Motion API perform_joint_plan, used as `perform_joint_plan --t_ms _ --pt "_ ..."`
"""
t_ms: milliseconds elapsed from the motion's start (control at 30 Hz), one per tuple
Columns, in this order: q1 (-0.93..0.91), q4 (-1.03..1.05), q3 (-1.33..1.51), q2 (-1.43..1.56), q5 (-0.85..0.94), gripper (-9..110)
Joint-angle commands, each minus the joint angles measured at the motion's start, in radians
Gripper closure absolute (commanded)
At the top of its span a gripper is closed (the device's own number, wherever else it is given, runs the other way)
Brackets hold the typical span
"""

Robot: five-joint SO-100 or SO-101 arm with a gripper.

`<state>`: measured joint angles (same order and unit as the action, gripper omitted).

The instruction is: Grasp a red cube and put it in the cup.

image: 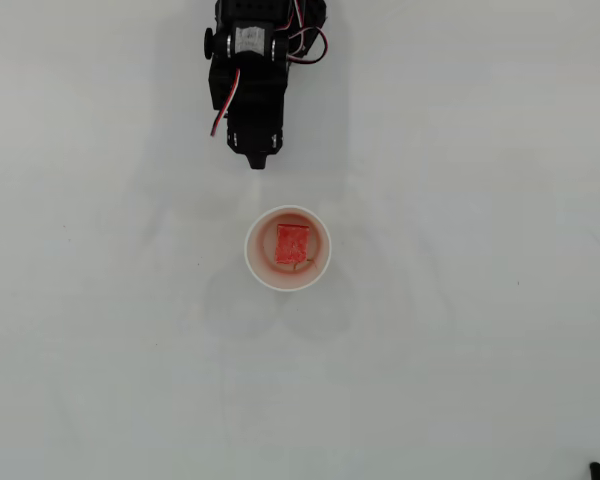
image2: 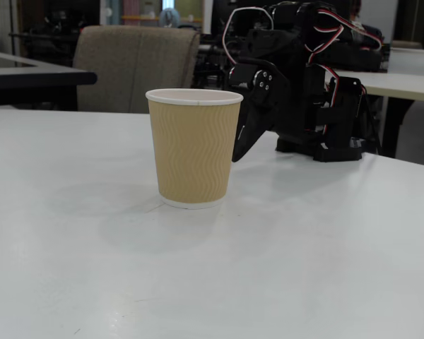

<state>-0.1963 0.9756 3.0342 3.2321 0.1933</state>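
Now: red cube [image: 293, 243] lies inside the cup [image: 320, 265], on its bottom, seen in the overhead view. Cup [image2: 194, 148] stands upright on the white table [image2: 304, 247]; tan rippled wall in the fixed view. Gripper [image: 258, 160] above the cup in the overhead view, apart from it, fingers together, holding nothing

The cup [image2: 193, 147] stands upright on the white surface [image2: 304, 254], a little left of centre in the fixed view. Its outer wall is tan with a wavy ribbed pattern, its rolled rim white; its inside cannot be seen from this low angle. At about two o'clock from the cup, behind it, the black arm is folded low, red, white and black wires looping over it. Its hand [image2: 239, 150] points down toward the surface just beside the cup's right wall, its fingers drawn together. A beige chair [image2: 131, 67] stands at eleven o'clock behind.
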Motion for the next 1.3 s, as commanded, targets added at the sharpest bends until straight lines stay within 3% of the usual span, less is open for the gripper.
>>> perform_joint_plan --t_ms 0,267,1267 --pt "0.023 0.005 0.011 0.015 -0.066 101" --pt "0.011 -0.071 0.034 0.017 -0.225 101" --pt "0.077 -0.129 0.049 0.017 -0.219 101"
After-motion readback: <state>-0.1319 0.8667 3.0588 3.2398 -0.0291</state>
